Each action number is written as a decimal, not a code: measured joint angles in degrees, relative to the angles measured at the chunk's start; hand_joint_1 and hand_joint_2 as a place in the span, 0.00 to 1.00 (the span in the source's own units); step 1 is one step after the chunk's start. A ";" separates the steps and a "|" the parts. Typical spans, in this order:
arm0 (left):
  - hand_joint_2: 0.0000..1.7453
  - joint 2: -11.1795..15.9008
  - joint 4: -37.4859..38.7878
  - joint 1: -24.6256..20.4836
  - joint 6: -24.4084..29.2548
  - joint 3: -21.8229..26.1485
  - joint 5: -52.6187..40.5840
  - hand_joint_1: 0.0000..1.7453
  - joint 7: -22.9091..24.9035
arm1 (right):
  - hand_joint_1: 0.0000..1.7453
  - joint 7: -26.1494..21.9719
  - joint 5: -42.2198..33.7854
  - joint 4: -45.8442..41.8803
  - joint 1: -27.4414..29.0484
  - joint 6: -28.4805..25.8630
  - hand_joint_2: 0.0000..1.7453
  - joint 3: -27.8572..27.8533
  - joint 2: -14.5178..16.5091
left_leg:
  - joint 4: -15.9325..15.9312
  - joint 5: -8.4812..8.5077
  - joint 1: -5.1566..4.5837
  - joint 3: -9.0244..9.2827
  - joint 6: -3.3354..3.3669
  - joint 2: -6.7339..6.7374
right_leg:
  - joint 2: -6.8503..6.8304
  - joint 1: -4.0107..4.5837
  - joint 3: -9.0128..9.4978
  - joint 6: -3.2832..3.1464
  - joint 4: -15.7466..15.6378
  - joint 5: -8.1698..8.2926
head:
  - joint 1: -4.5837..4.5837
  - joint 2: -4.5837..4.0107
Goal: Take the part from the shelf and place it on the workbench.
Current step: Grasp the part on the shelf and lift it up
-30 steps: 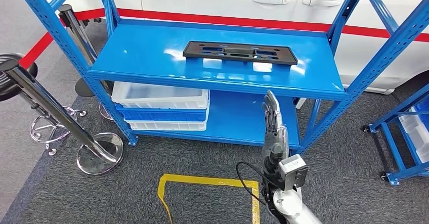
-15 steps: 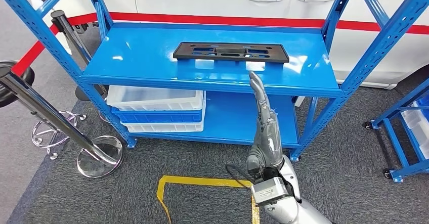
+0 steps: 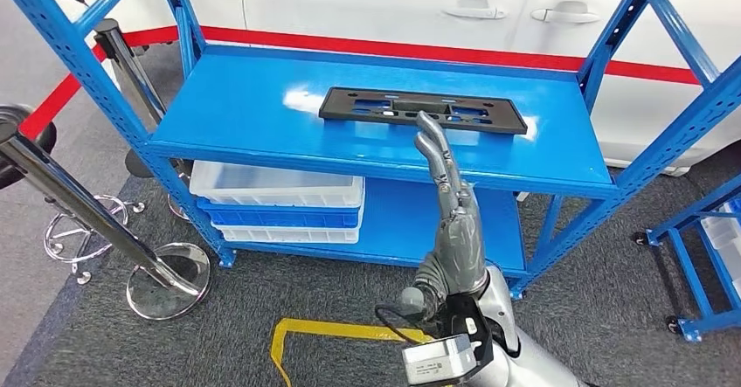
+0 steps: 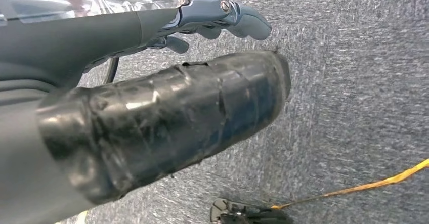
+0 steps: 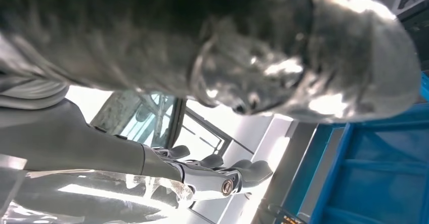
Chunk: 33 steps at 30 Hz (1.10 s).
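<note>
At the centre of the head view, your right hand (image 3: 453,230) stood raised before the front edge of the blue shelf (image 3: 236,107), fingers (image 3: 434,147) straight, close together and holding nothing. Their tips overlapped the near edge of the part (image 3: 423,110) in the picture; whether they touched it could not be told. One black slotted part lay flat on the top deck, upper centre of the frame, with bare blue deck to its left and right and the uprights well apart from it. Three stacked bins (image 3: 278,199) sat on the lower deck at left centre. One chrome stanchion (image 3: 96,221) leaned across the lower left, clear of the shelf. Yellow floor tape (image 3: 341,330) ran along the bottom centre. Your left hand (image 4: 217,14) hung over grey carpet; whether its fingers were apart or curled could not be told. Against the frame half a second earlier, the right hand had risen and reached further toward the part, while the part kept its place on the deck.
</note>
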 joint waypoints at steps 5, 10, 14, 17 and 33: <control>0.00 -0.03 0.13 -0.19 0.14 -0.68 -0.01 0.00 0.19 | 0.00 0.32 -0.16 -0.43 -0.03 -0.02 0.00 0.58 -0.82 | -0.13 -2.97 -0.22 3.80 -1.42 0.09 | 0.10 0.86 2.17 -1.69 -9.95 8.35 | 0.07 0.01; 0.00 -0.04 0.21 -0.79 0.22 -1.52 -0.07 0.00 0.50 | 0.00 0.62 0.03 -1.00 -0.31 0.23 0.00 1.51 -1.08 | 10.87 -1.58 0.12 -1.99 -2.91 0.29 | 0.34 0.34 7.09 -3.21 -11.51 5.75 | -0.37 0.01; 0.00 -0.04 0.48 -0.63 0.31 -1.84 -0.86 0.00 0.84 | 0.00 0.87 0.15 -0.98 -0.31 0.44 0.00 2.27 -1.23 | 13.52 -9.90 0.36 -9.37 -3.54 0.31 | 0.64 0.24 11.24 -3.24 -11.80 2.91 | -0.44 0.01; 0.00 -0.02 0.83 -0.32 0.37 -1.87 -1.77 0.00 1.31 | 0.00 1.08 0.21 -0.90 -0.32 0.67 0.00 2.63 -1.29 | 6.03 -0.87 0.23 -11.05 -2.91 0.30 | 0.91 0.32 14.14 -2.73 -11.73 0.43 | -0.44 0.00; 0.00 0.02 1.22 -0.92 0.40 -2.71 -6.41 0.00 2.40 | 0.00 5.10 6.44 -0.34 -1.23 2.73 0.75 4.26 -2.72 | 2.27 5.80 -0.77 -8.48 -0.27 -0.18 | 0.49 1.19 9.99 -1.76 -8.34 0.95 | -0.01 0.01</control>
